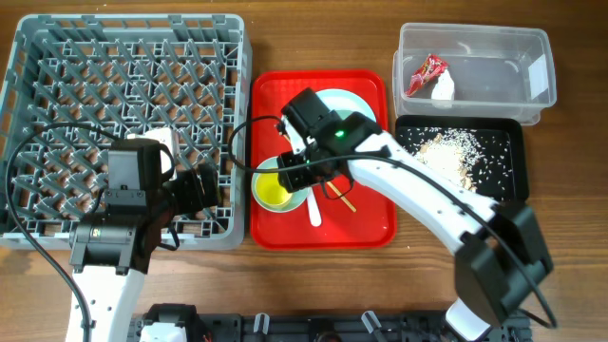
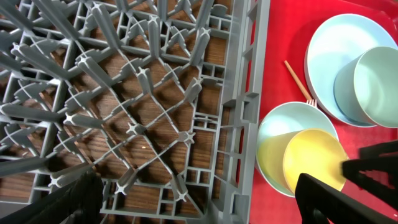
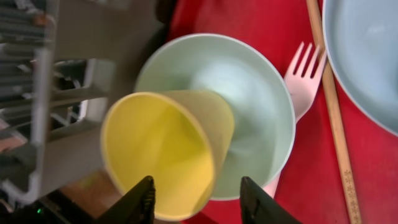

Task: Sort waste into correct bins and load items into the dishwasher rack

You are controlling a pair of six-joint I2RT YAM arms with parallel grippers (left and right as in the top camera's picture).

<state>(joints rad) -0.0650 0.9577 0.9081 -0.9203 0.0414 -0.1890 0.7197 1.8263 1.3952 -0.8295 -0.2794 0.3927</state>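
Note:
The yellow cup (image 3: 165, 152) lies tilted inside a mint bowl (image 3: 261, 106) on the red tray's left side (image 1: 274, 193). My right gripper (image 3: 202, 199) is open, with its fingers on either side of the cup's rim. A white fork (image 3: 305, 81) and a chopstick (image 3: 331, 106) lie beside that bowl. The mint plate (image 2: 336, 50) carries the second bowl (image 2: 373, 81). My left gripper (image 2: 202, 205) is open and empty over the right edge of the grey dishwasher rack (image 1: 123, 85). The clear tub (image 1: 475, 57) holds the red wrapper (image 1: 426, 72) and the white scrap (image 1: 443, 88). The black tray (image 1: 508, 166) holds rice scraps (image 1: 446, 152).
The red serving tray (image 1: 366, 228) sits between the rack and the bins. My right arm crosses it from the lower right and hides part of the plate. My left arm's base is at the bottom left, with a cable draped over the rack.

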